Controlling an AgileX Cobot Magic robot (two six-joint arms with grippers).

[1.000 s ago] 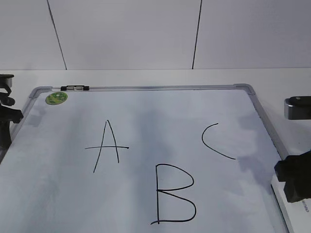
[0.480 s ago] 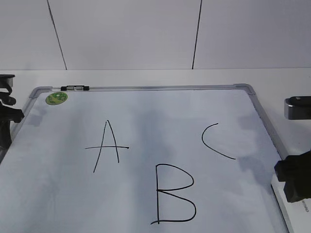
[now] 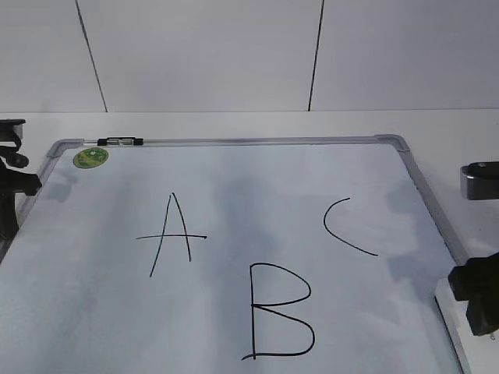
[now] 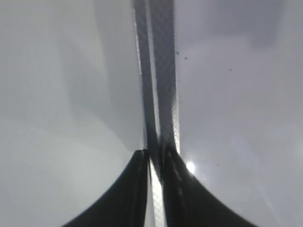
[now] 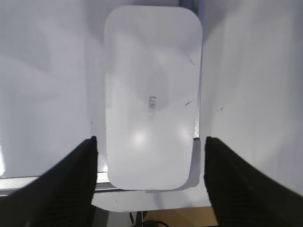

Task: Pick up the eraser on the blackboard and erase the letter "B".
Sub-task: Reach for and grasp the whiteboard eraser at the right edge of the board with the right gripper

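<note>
We judge the main risk to be a poor grip: the right gripper (image 5: pixel 149 156) hangs over the white rounded-rectangle plastic eraser (image 5: pixel 152 97) with its dark fingers (image 5: pixel 71 175) spread wide, one to each long side and neither touching it. If it descends off-centre, one finger could land on top of the block or shove it sideways. The eraser also overlaps the silver-grey metal frame at the six o'clock edge of the right wrist view, so a finger may catch on that rail. A further risk is wiping the wrong mark, since the thin black curved "C" (image 3: pixel 348 227) lies between the eraser and the target.

In the exterior view the eraser (image 3: pixel 451 312) sits at about four o'clock, at the right edge of the large white dry-erase blackboard (image 3: pixel 234 179), mostly hidden under the gripper. It is smooth and glossy with faint grey lettering near its middle. The hand-drawn black letter "B" (image 3: pixel 279 312) sits at six o'clock, intact.

The left gripper (image 4: pixel 155 163) shows its fingers nearly pressed together astride the frame rail; we cannot tell whether they pinch it.
</note>
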